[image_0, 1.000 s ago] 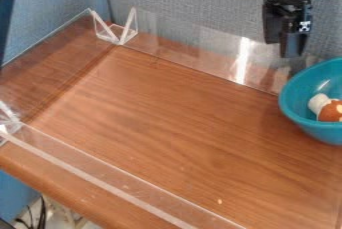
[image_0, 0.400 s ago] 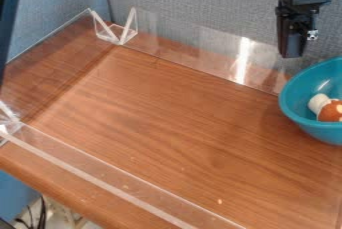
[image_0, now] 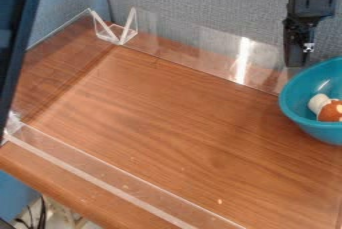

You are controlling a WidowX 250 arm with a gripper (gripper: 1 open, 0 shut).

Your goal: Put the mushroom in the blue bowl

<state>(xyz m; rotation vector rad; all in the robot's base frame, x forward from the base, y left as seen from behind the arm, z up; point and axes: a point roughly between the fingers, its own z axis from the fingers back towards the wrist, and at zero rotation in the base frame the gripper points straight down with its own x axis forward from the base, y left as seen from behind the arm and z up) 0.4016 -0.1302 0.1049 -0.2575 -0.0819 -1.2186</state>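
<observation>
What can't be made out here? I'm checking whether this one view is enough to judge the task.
- Blue bowl: camera view, right part cut off by the frame edge.
- Mushroom: small, partly cut off; its pose is unclear.
- Gripper: dark and small; jaws indistinct, nothing visibly held.

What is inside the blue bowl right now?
The mushroom lies inside the blue bowl, cream stem and reddish cap showing. The bowl's right part runs off the frame, so anything there is unseen.

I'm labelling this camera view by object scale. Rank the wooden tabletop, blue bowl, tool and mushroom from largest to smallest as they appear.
1. Wooden tabletop
2. Blue bowl, cut off by the frame edge
3. Tool, narrow and shut
4. Mushroom, inside the bowl
</observation>
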